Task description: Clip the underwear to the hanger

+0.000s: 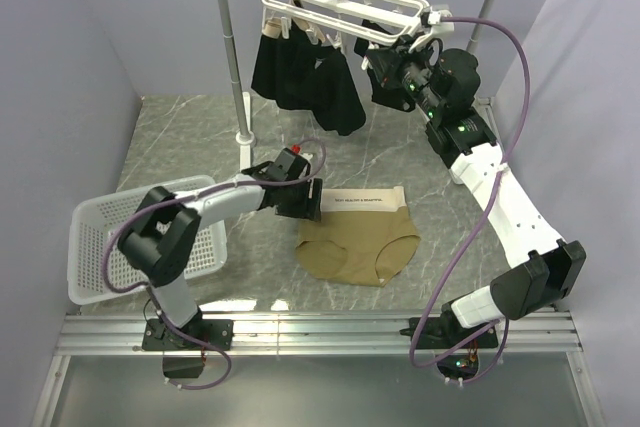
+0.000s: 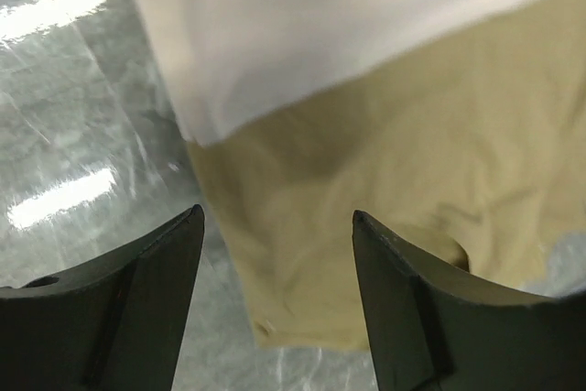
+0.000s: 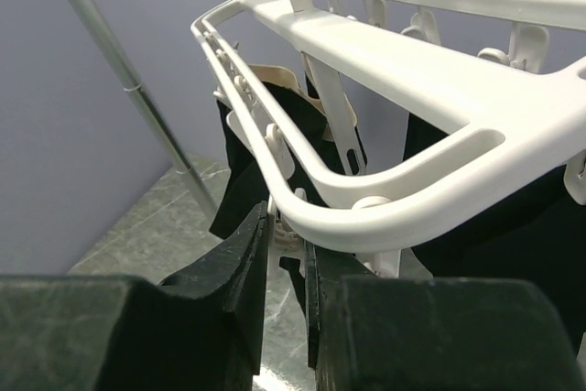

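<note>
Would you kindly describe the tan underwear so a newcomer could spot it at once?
On the grey marbled tabletop, just right of the left end effector, lie flat tan fabric briefs with a white lettered waistband. Its neighbours, black garments, hang from the white plastic clip frame instead.

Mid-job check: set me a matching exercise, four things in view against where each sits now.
1. tan fabric briefs
2. white plastic drying frame
3. black garments
4. white mesh basket

A. clipped under the frame
B. flat on the marble table
C. at the table's left edge
D. hooked on the metal pole rack

Pairs: 1-B, 2-D, 3-A, 4-C
</note>
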